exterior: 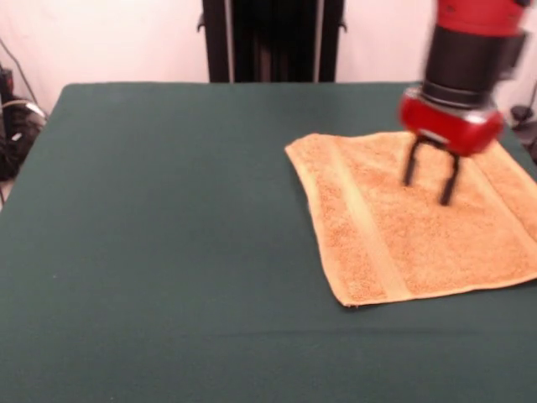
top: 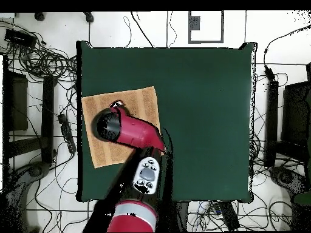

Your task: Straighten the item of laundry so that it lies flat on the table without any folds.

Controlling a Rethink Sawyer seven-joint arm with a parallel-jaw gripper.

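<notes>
No container shows in either view; the only bearing surface is the table (exterior: 168,252), a wide dark green top, and the one thing lying on it is the washcloth (exterior: 403,235).

Taking the washcloth as the landmark: it lies spread open on the green top, orange-tan and roughly square, turned a little so that one corner points toward the middle of the table in the front view. A flat woven band runs across it near one side, and a second band shows near the opposite side. Its surface looks mostly flat, with no large fold visible. In the overhead view the washcloth (top: 103,142) sits close to one long edge of the table (top: 206,109), and its outer side reaches that edge.

The gripper (exterior: 430,180) hangs directly over the washcloth, above the half nearer the second band. Its two dark fingers (exterior: 410,168) point straight down and stand apart, with a clear gap of cloth showing between them. They hold nothing. The tips are over the terry; whether they touch it cannot be told. In the overhead view the red arm (top: 130,130) crosses above the washcloth and hides its middle, so the fingers themselves are not seen there.
</notes>
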